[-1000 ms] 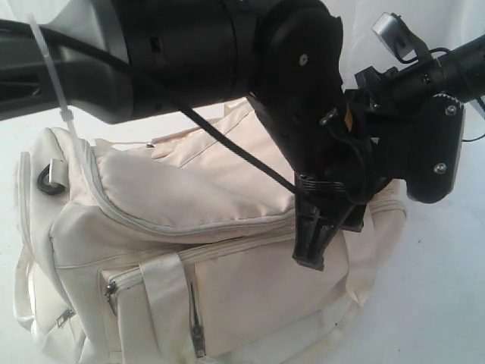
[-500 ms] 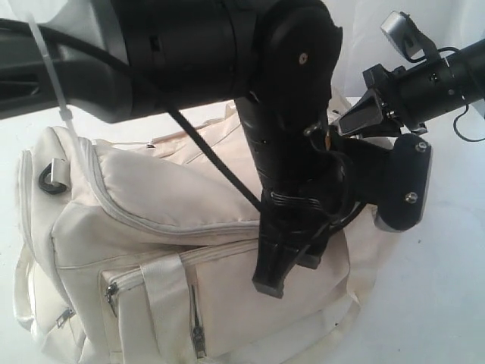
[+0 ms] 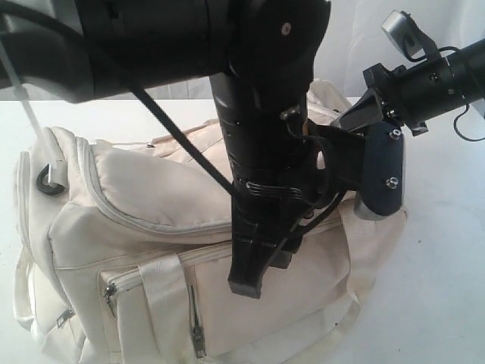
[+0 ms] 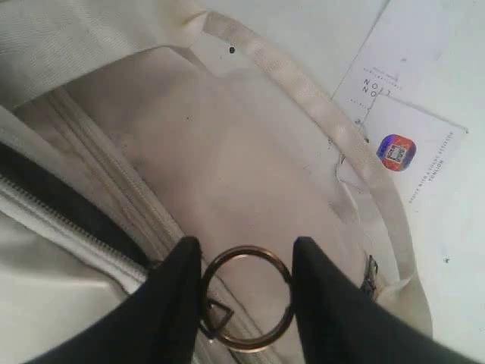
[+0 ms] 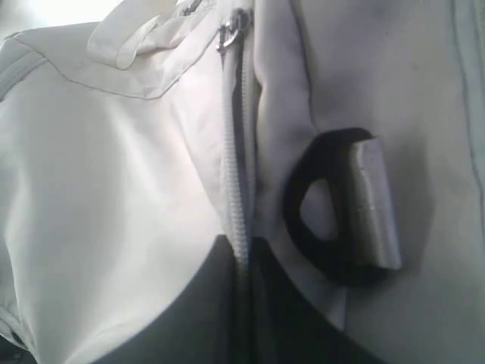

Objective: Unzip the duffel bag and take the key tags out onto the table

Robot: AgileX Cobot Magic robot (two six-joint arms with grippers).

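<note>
Cream duffel bag (image 3: pixel 136 205) lies on the white table (image 3: pixel 447 288), filling the exterior view from centre to 7 o'clock. Left gripper (image 4: pixel 246 250) pinches a metal ring (image 4: pixel 248 341) on the bag; right gripper (image 5: pixel 242 303), toward 3 o'clock, is pressed together at a zipper (image 5: pixel 233 167)

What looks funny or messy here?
Just one thing: a printed card with a colourful sticker lies on the table beside the duffel bag, its edge tucked under a strap. Nothing looks spilled or torn.
</note>
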